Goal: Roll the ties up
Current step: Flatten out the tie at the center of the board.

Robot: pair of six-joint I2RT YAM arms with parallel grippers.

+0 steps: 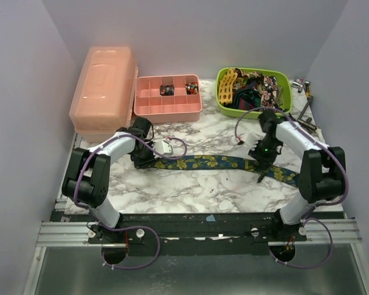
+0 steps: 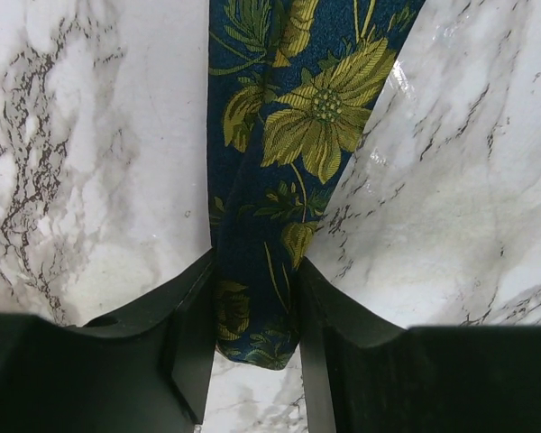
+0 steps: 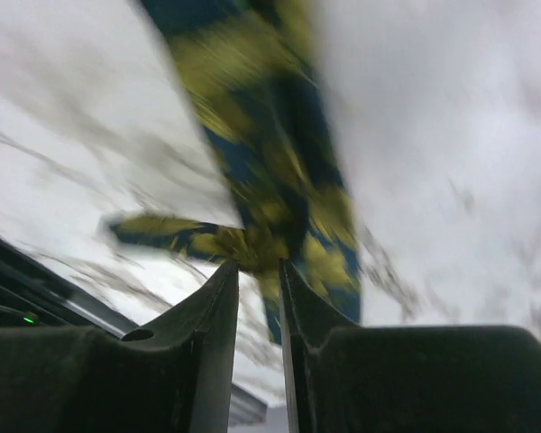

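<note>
Since the navy tie [image 1: 215,163] is stretched across mid-frame, its left end is pinched in the left gripper [image 2: 254,271]; the right gripper [image 3: 258,271] is narrowed, hold unclear.

Cannot make out the pattern on the navy floral tie [image 3: 279,194] in the right wrist view, smeared to yellow-blue streaks; cannot tell a pinch from a mere straddle at the right gripper [image 3: 260,271]; from above, cannot see its left end under the left gripper [image 1: 142,161]; cannot separate the tangled ties [image 1: 258,89] in the green basket [image 1: 219,101] at the far right corner of the tabletop [image 1: 203,184].
</note>
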